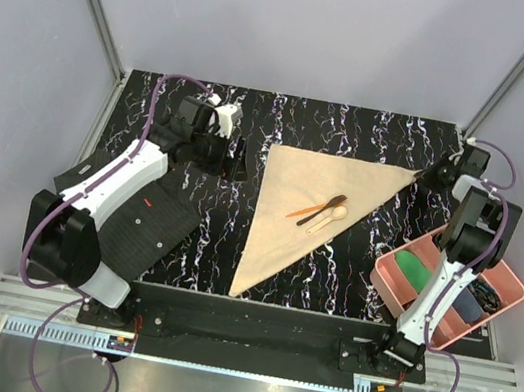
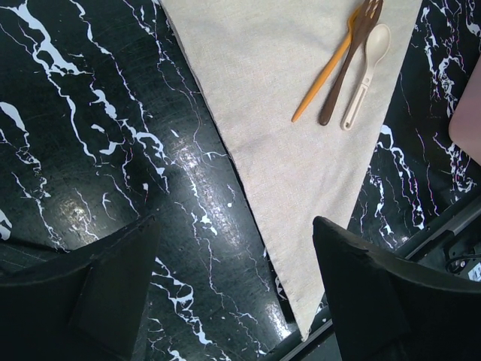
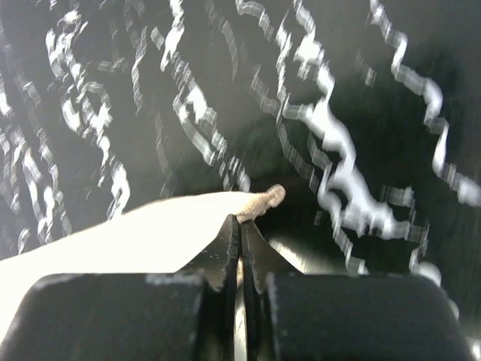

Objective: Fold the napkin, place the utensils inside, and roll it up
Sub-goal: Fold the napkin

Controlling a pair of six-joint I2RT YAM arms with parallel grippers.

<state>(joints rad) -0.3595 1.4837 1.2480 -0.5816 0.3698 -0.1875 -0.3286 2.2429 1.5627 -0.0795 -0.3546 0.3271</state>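
Neatly triangular beige cloth napkin (image 1: pixel 291 176), wooden utensils (image 1: pixel 322 212) atop.

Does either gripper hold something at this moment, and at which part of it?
The right gripper is shut on the napkin, pinching the very tip of its pointed corner. The left gripper is open and holds nothing.

the left arm (image 1: pixel 128 178) and right arm (image 1: pixel 433 297) each pair glossy white shell links with black joint housings, and a thin purple cable (image 1: pixel 156 101) loops along each one. the fingers (image 2: pixel 376 301) are plain matte black, broad at the root, tapering to thin tips.
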